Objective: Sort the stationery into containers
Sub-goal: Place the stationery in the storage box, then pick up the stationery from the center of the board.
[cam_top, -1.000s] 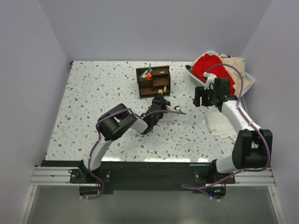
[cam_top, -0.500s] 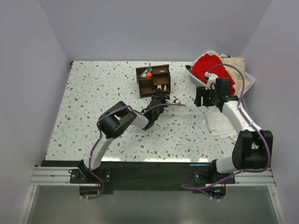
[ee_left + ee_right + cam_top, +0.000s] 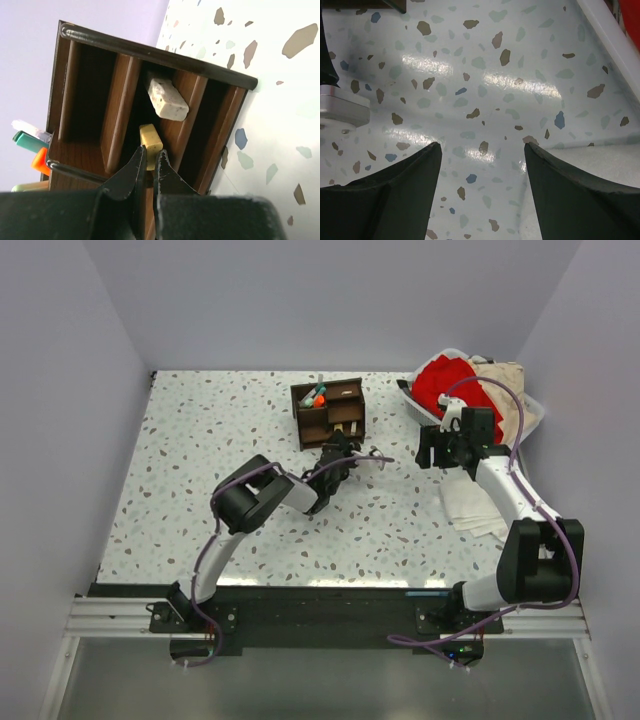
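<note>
The left gripper (image 3: 149, 157), clamped on a small yellow-tan eraser block (image 3: 150, 140), noses it into the dark brown wooden organiser's (image 3: 116, 102) cubby beside a speckled off-white eraser (image 3: 167, 98), apparently grouping like items.

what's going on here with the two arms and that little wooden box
The left gripper has its fingertips closed on a small tan eraser, holding it at the mouth of a cubby in the brown wooden organiser. A speckled white eraser already lies deeper in, apparently in the same cubby, and markers stand in another compartment. The right gripper hangs open and empty over the table, near the white cloth.
</note>
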Controlling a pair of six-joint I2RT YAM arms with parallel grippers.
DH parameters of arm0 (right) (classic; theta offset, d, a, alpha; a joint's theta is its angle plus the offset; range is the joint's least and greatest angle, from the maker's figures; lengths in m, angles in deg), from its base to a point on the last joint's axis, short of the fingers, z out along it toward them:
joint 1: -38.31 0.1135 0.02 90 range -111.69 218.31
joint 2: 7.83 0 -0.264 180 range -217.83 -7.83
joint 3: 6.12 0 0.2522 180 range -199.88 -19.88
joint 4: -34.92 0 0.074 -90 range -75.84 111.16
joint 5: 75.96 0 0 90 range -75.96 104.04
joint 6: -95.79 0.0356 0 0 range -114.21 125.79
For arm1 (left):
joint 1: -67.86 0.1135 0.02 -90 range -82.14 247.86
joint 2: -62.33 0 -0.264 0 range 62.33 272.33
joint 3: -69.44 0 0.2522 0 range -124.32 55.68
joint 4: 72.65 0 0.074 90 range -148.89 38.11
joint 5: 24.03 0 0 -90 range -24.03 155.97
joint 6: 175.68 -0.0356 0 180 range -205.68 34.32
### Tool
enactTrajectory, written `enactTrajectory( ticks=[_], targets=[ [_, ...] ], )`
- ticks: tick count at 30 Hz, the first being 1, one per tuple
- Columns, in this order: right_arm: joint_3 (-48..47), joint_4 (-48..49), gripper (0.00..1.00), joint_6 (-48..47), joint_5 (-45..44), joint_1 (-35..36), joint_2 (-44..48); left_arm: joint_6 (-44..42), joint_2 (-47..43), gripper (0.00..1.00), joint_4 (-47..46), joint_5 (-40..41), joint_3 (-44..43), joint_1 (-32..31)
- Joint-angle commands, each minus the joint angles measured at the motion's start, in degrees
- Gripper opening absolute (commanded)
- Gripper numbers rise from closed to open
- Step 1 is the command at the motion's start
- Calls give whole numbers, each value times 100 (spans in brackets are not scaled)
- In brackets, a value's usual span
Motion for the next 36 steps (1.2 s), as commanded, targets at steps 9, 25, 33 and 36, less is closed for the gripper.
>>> enactTrajectory(
  ticks=[9,25,33,36],
  targets=[
    [17,125,71,57,1,-16,8,239,108,60,-21,48,-447,50],
    [52,-217,71,-21,54,-16,385,247,-1227,71,-829,461,1440,-362],
    [131,-753,71,-215,369,-16,764,3071,-4565,84,2721,711,2736,-356],
    [148,-1201,70,-566,783,-16,817,4911,-5463,88,6151,-630,2392,706]
  ],
)
